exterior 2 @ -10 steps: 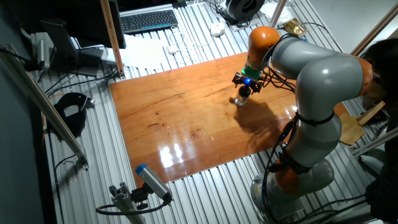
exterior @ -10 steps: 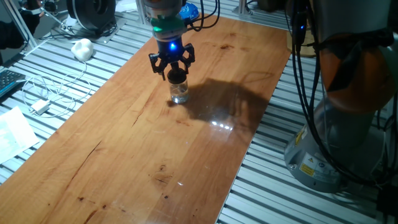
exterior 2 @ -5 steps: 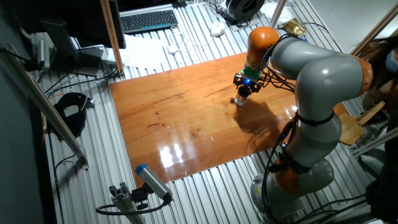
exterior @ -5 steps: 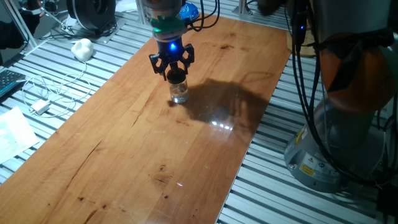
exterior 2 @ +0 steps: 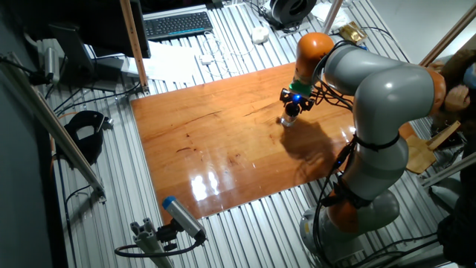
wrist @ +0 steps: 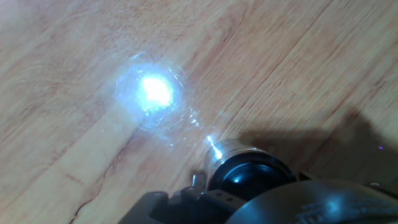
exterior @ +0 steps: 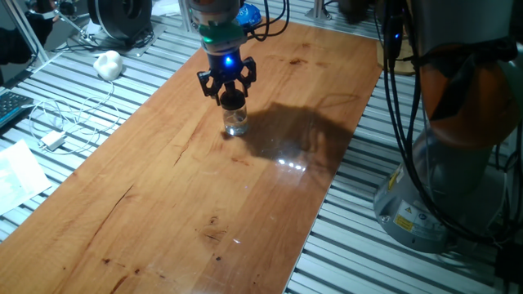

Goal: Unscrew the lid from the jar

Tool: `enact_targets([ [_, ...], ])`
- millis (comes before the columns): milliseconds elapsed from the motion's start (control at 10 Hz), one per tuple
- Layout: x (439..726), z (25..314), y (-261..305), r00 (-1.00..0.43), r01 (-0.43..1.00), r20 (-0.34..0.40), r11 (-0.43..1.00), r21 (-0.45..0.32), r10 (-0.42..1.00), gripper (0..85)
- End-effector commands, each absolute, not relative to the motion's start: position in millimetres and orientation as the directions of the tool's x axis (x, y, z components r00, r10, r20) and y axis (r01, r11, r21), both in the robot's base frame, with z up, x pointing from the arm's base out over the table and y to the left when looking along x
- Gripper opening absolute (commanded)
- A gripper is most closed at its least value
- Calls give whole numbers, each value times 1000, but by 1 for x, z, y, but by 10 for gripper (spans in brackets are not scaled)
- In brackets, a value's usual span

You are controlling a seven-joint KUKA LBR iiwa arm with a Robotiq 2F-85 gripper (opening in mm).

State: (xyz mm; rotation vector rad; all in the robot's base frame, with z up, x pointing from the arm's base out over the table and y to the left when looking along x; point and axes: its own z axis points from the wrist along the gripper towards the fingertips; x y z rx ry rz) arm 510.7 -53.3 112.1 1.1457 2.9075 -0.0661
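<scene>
Jar (exterior: 236,122) upright on table (exterior: 204,188), long axis vertical, lid (exterior: 232,99) up; gripper (exterior: 228,90) fingers clamped around lid.

The pincer (exterior: 227,84) turns a touch about its own axis over the last second, its fingers (exterior: 207,82) now sitting slightly further round the lid (exterior: 232,99). Directly below it, the jar (exterior: 235,120) does not shift.

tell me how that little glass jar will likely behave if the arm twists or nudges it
The jar looks small and narrow, standing free on smooth, glossy wood, so it may spin or slide. With the gripper holding the lid up top, a sideways nudge could tip it.
</scene>
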Motion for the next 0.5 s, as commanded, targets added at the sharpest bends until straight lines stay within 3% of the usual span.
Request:
enact_targets([
  [0,510,112,-54,-732,681,-31,731,-34,681,680],
  [400,510,113,-54,-736,677,-27,735,-31,676,680],
])
